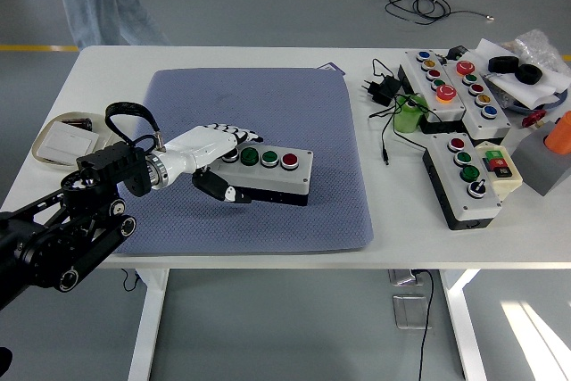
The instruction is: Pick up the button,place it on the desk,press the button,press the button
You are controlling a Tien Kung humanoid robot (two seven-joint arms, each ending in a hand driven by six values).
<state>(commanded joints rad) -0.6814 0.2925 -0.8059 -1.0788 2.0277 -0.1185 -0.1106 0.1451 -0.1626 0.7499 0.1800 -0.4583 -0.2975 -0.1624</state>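
Left hand (219,160) pinching button box (268,176) by its left end only; off-centre grip, box could twist or slip onto blue mat (268,211).

Left hand (212,147) gripping button box (268,174)

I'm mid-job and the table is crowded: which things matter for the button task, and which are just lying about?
In the job:
- button box on the blue mat
- left hand, gripping its left end

Lying about:
- three other button boxes
- power adapter
- green cup
- tray
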